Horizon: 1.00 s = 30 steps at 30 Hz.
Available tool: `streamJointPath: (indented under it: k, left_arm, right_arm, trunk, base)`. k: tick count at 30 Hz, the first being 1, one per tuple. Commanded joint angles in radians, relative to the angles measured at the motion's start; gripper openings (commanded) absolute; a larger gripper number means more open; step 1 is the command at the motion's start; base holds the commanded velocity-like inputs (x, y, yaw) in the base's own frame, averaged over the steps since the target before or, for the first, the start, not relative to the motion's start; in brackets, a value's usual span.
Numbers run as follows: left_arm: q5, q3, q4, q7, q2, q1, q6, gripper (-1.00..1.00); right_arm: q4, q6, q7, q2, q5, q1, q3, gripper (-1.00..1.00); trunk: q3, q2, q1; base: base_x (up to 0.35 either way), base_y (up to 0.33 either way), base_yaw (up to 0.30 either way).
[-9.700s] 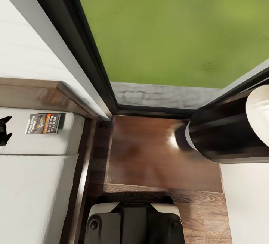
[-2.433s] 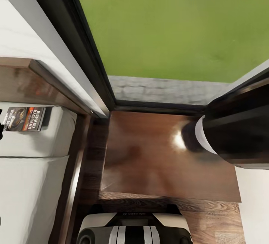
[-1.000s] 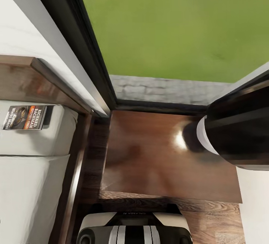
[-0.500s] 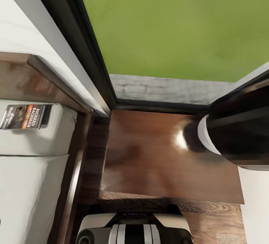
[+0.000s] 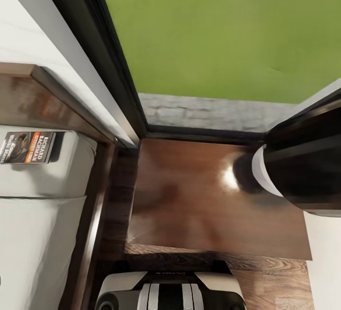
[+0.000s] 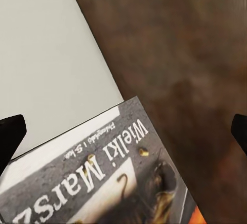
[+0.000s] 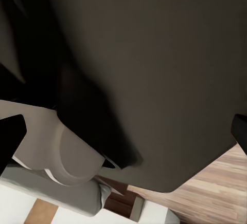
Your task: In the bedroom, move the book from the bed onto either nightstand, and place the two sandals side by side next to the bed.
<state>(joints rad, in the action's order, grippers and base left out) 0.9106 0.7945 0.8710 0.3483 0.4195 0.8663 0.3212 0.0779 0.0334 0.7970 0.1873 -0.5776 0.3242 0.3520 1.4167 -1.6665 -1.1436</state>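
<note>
Bright daylight from window (image 5: 199,30), glare spot on glossy nightstand (image 5: 189,196), soft blurry renders

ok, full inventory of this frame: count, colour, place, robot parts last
book: 1, dark cover with orange band and white lettering, flat on the mattress near the headboard
bed: 1, off-white mattress, dark brown frame and headboard, left in the head view
nightstand: 1, glossy dark brown top, between the bed and the window corner
window: 1, dark frame, green grass and a grey paved strip outside
floor: wood planks, in front of the nightstand
lamp: 1, black shade with white rim, over the nightstand's right edge
robot trunk: white and black, bottom centre
left gripper: black fingertips spread wide, over the book
</note>
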Motion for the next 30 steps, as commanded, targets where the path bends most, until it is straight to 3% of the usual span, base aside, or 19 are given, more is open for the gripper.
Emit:
streamJointPath:
  k: [1, 5, 30]
  left_arm:
    - [-0.004, 0.001, -0.007, 0.0, -0.001, 0.0, 0.009, 1.0]
    - [-0.004, 0.0, -0.007, 0.0, -0.001, 0.0, 0.009, 1.0]
    - [-0.004, 0.001, -0.008, 0.0, -0.001, 0.0, 0.009, 1.0]
  right_arm:
    - [0.003, 0.003, 0.005, 0.0, -0.008, 0.001, 0.009, 1.0]
    - [0.003, 0.003, 0.005, 0.0, -0.008, 0.001, 0.009, 1.0]
    - [0.003, 0.003, 0.005, 0.0, -0.008, 0.001, 0.009, 1.0]
  trunk:
    - [0.004, -0.007, -0.004]
    - [0.016, -0.035, -0.019]
    - [0.016, -0.035, -0.019]
  base:
    - [0.0, 0.0, 0.0]
    - [0.0, 0.0, 0.0]
    - [0.0, 0.0, 0.0]
